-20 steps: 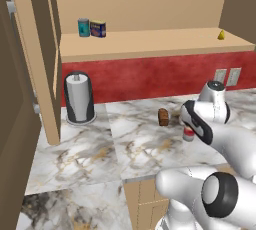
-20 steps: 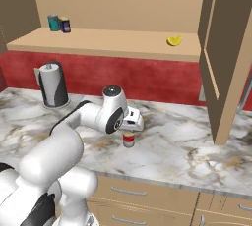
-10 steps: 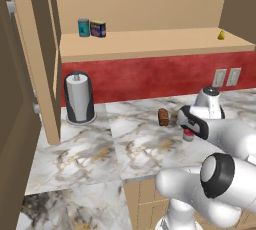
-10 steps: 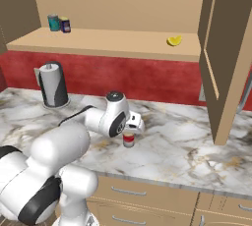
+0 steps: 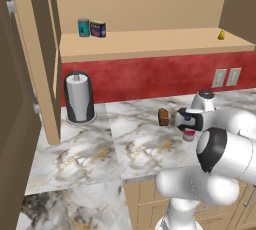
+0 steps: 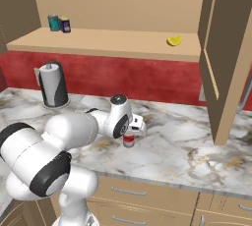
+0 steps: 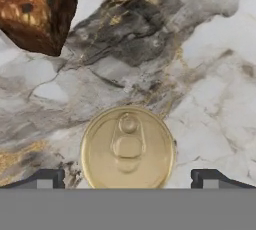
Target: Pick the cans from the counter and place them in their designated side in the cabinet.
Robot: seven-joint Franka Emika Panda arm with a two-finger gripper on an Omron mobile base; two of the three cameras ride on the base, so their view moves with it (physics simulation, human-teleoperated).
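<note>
The red can [image 5: 189,135] with a white band stands upright on the marble counter [image 5: 95,149], also seen as the red can [image 6: 128,140]. My gripper [image 7: 127,179] hangs straight above it, open, with one fingertip [image 7: 47,178] on each side of the can's gold lid [image 7: 127,146] and not touching it. In the base views the gripper [image 5: 188,124] sits just over the can, as does the gripper [image 6: 132,129]. The dark blue can with a yellow label [image 5: 98,28] stands on the cabinet shelf [image 5: 150,44] at its left end, next to a teal can [image 5: 83,27].
A small brown block [image 5: 163,117] lies on the counter just left of the red can, shown as the block [image 7: 37,11]. A paper towel holder [image 5: 79,98] stands at the back left. A yellow piece [image 6: 173,40] rests on the shelf's right part. Open cabinet doors [image 6: 229,58] flank the shelf.
The hand has sunk a little toward the red can and the arm's elbow has folded closer to the base. The can and the block have not moved.
</note>
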